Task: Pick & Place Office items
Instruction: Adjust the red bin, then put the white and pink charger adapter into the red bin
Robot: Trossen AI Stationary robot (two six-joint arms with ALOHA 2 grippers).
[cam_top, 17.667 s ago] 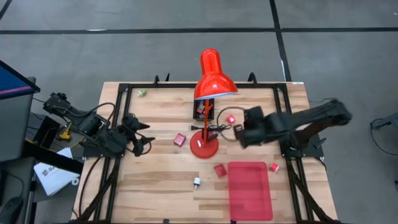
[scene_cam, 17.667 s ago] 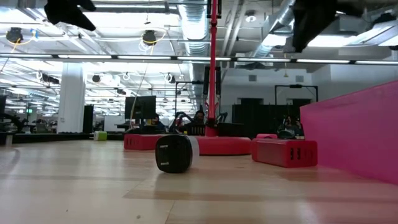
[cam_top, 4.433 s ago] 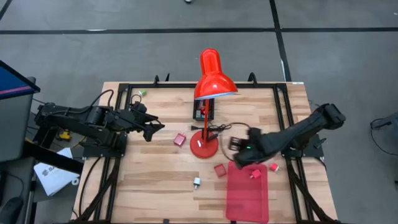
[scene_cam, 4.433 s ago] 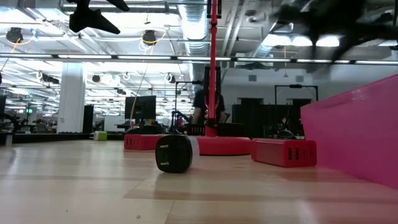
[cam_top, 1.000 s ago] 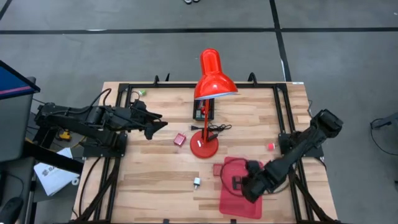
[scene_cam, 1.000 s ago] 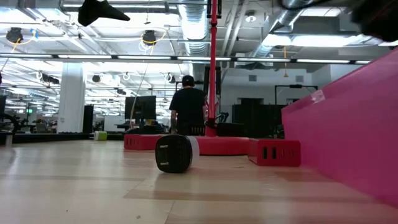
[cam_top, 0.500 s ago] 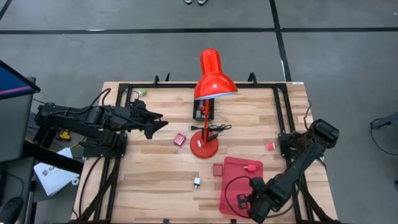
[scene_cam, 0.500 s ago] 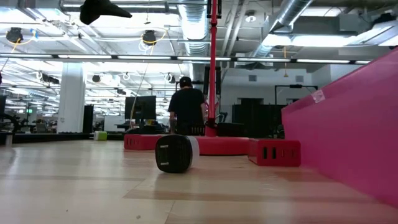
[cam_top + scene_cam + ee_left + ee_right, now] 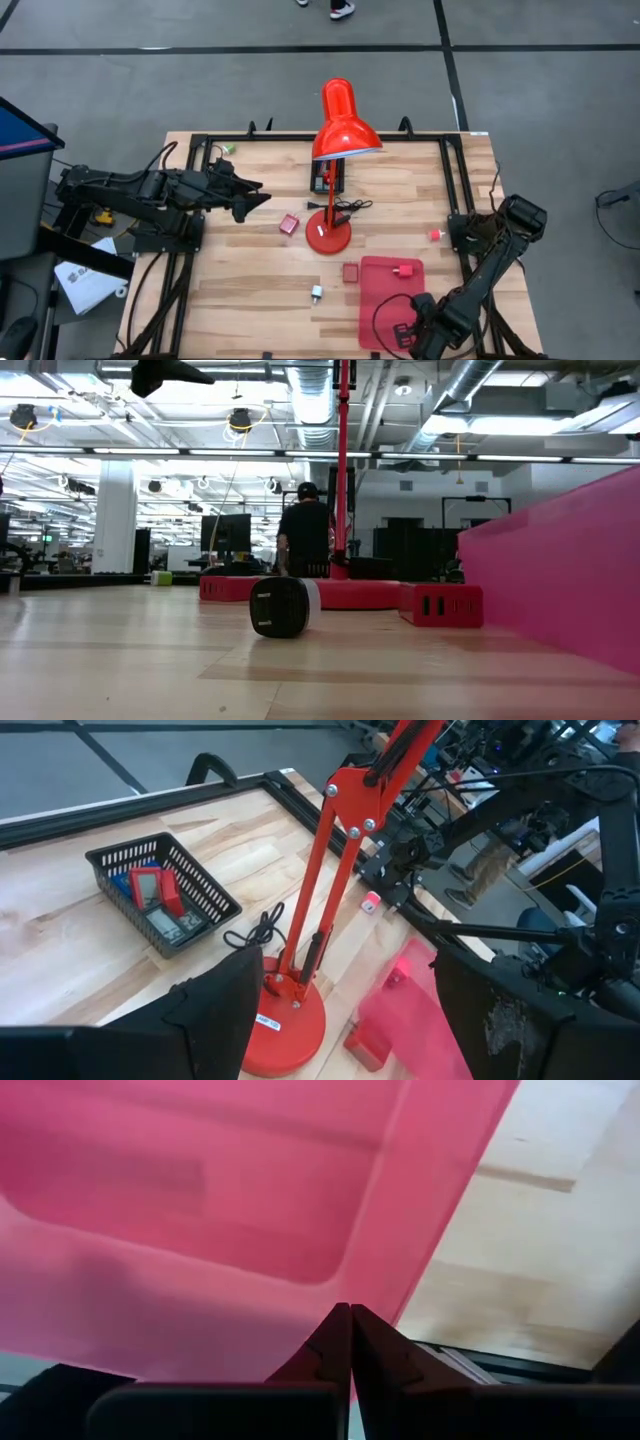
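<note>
Apparently to reposition it, the right pincer (image 9: 405, 335) pinches the flat red plastic tray's (image 9: 385, 300) near rim (image 9: 330, 1330); the left pincer (image 9: 258, 200) hangs spread over the wooden tabletop (image 9: 250, 280).

Table (image 9: 250, 270): pale wood planks, visible grain, low satin sheen in the low view; framed by black matt metal rails (image 9: 190, 180). Desk lamp (image 9: 340, 125): red, glossy painted metal shade and base, thin red arm with bright metal screws at the joints in the left wrist view. Tray (image 9: 200, 1220): red, translucent-looking plastic, smooth, soft sheen. Basket (image 9: 160, 895): black plastic mesh. Black-and-white item (image 9: 283, 607): smooth matt plastic body. Red blocks (image 9: 440, 604): smooth plastic, matt. Left gripper (image 9: 340, 1020) fingers: dark matt plastic, one scuffed. Floor: grey, matt.
</note>
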